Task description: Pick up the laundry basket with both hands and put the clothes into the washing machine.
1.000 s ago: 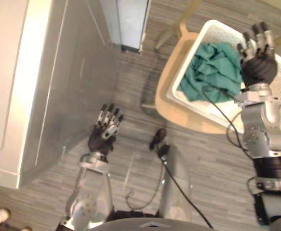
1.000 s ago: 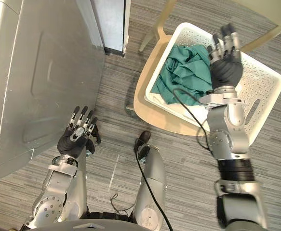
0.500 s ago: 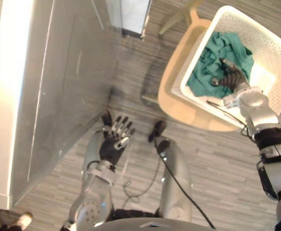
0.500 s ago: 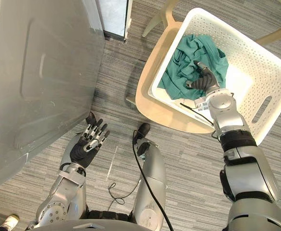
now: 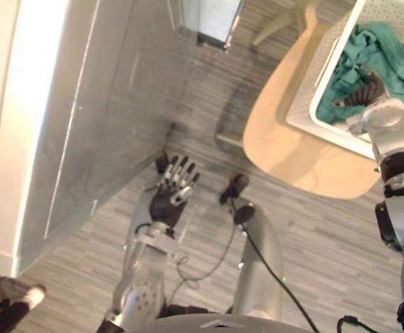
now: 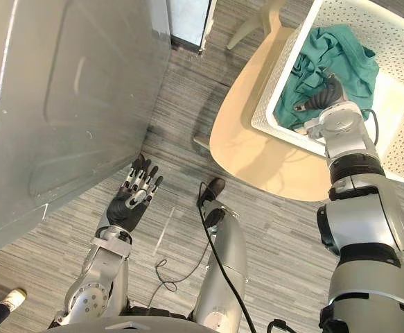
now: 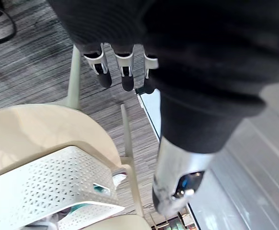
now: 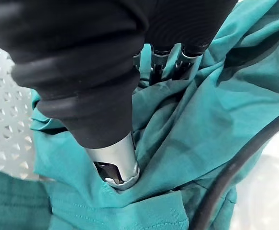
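A white perforated laundry basket (image 6: 279, 94) stands on a beige chair (image 5: 305, 152) at the upper right. Teal clothes (image 6: 344, 48) lie piled in it. My right hand (image 6: 324, 96) reaches down into the basket and is pushed into the teal cloth (image 8: 216, 120), whose folds close over its front part. My left hand (image 5: 170, 198) is held open, palm up and empty, above the floor beside the grey side of the washing machine (image 5: 98, 104). Past the left hand (image 7: 201, 72) the basket (image 7: 48, 187) shows on the chair.
The washing machine's body fills the left side. A dark-edged panel (image 5: 215, 21) stands on the floor behind it. A person's shoes (image 6: 4, 300) show at the lower left. Striped grey floor (image 6: 285, 229) lies between the machine and the chair.
My right hand has dropped from above the basket into the teal clothes. The left hand stays open and has dropped a little. The camera has swung, shifting the chair and basket to the right.
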### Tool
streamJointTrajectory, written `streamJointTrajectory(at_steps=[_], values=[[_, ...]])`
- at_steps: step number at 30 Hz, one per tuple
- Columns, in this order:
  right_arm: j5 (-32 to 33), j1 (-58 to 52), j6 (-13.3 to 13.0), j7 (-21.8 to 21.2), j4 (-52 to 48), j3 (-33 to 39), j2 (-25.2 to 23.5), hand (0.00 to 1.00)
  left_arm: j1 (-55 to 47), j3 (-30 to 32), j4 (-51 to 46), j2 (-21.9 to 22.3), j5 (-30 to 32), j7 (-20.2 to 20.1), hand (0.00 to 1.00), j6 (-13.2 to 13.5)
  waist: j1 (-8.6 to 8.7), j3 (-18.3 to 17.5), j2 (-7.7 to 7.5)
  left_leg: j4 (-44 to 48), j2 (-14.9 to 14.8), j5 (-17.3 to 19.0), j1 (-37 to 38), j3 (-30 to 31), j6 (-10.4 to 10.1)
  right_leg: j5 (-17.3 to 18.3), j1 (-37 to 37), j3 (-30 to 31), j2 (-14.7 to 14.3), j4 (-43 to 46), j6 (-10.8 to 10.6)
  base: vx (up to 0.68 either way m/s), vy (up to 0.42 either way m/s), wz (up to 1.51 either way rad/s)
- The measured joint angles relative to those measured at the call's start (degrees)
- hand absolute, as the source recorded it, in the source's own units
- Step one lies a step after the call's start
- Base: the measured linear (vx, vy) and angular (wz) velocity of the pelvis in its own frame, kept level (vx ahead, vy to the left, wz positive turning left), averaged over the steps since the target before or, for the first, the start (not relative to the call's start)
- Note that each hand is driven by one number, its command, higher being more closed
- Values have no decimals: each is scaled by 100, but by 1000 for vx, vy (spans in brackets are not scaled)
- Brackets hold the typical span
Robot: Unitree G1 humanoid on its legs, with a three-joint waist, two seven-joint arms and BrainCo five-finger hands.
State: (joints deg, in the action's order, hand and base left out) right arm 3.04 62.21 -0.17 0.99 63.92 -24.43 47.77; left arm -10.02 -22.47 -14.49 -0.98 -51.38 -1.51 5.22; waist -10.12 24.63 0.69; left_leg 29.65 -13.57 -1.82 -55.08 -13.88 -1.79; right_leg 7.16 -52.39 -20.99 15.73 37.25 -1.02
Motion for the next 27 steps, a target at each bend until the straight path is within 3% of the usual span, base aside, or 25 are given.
streamJointTrajectory(at_steps=[6, 13, 17, 18, 27], values=[[25, 5, 176, 50, 98, -252, -240, 100, 31, 243, -20, 43, 48, 27, 0, 6, -6, -336, 57, -139, 2, -102, 7, -15, -8, -60, -39, 11, -46, -100, 48, 8, -48, -3], [1058, 140, 166, 51, 32, -159, -391, 100, 42, 455, -61, 166, 46, 170, 0, 21, 7, -339, 56, -176, -112, -175, 48, -39, 11, -183, -5, 28, -196, -247, 75, 12, -54, -9], [1759, 113, 160, 50, -45, 11, -520, 100, 43, 456, -62, 175, 33, 222, 0, 41, 24, -339, 55, -190, -160, -167, 157, -57, -11, -165, 75, 62, -258, -289, 103, 11, -60, -10], [2206, 36, 160, 49, -244, 67, -587, 100, 42, 457, -59, 191, -1, 222, 0, 41, 27, -339, 55, -193, -207, -164, 154, -55, -29, -167, 93, 39, -305, -354, 134, 18, -56, -12], [4287, -400, 31, 19, -1032, 794, -1015, 100, 42, 709, -58, 181, -283, 206, 0, 70, 75, -338, 55, -196, -317, -165, 267, -35, -56, -195, 220, -22, -404, -405, 132, 30, -46, -5]])
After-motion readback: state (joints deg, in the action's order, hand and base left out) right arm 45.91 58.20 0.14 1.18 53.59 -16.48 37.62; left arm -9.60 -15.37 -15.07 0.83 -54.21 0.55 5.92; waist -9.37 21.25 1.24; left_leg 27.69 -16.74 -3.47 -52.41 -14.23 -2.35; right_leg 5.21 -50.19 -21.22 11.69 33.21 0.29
